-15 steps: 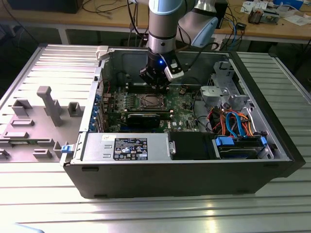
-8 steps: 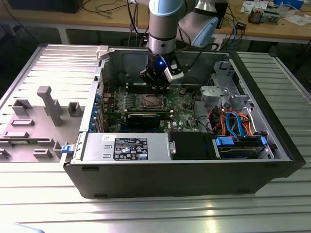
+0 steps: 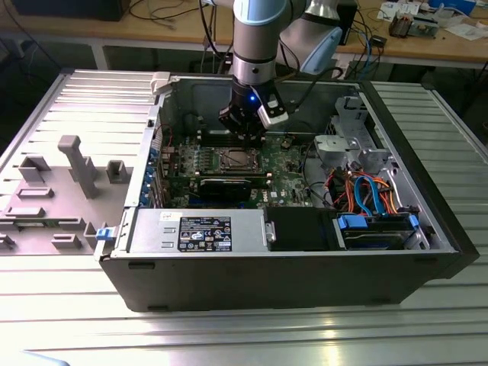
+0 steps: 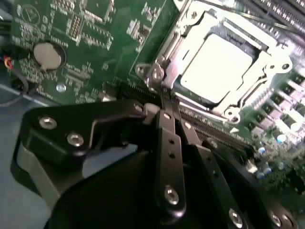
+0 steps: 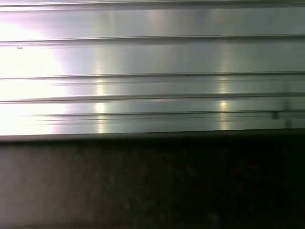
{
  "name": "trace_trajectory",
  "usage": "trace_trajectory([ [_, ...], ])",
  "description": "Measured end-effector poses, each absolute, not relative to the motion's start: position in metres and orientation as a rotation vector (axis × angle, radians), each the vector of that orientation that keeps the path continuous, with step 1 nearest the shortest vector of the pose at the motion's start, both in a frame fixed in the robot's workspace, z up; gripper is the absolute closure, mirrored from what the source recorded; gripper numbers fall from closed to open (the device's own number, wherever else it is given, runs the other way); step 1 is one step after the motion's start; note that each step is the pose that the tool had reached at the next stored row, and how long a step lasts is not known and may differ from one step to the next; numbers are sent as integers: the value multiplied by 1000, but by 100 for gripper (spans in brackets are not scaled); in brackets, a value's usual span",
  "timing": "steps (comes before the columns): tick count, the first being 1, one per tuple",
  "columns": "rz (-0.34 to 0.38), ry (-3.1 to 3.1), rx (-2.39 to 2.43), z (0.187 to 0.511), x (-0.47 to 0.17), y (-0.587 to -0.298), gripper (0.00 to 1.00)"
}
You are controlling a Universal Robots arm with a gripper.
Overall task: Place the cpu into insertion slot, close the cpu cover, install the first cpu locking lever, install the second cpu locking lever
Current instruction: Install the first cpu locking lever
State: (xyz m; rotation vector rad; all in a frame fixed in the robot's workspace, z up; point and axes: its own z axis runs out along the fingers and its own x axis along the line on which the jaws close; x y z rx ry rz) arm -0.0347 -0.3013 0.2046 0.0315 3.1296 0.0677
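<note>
In the second wrist view the gripper (image 4: 164,102), its fingers pressed together and holding nothing, sits at seven o'clock of the cpu (image 4: 217,62), which is seated under the cpu cover (image 4: 190,36); a slip could scratch the board.

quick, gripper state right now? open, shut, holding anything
gripper: shut, fingers pressed together with nothing between them, tips at the edge of the cpu cover, which lies closed over the cpu.

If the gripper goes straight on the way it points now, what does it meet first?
Probably the corner of the cpu cover by its hinge screw; the gripper points at it with fingers together. Depth is unclear.
</note>
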Motion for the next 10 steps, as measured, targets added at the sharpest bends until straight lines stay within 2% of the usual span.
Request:
trace_trajectory([
  [6,64,3130,32,206,-35,-302,89],
  [10,16,3130,31,205,-35,-302,89],
])
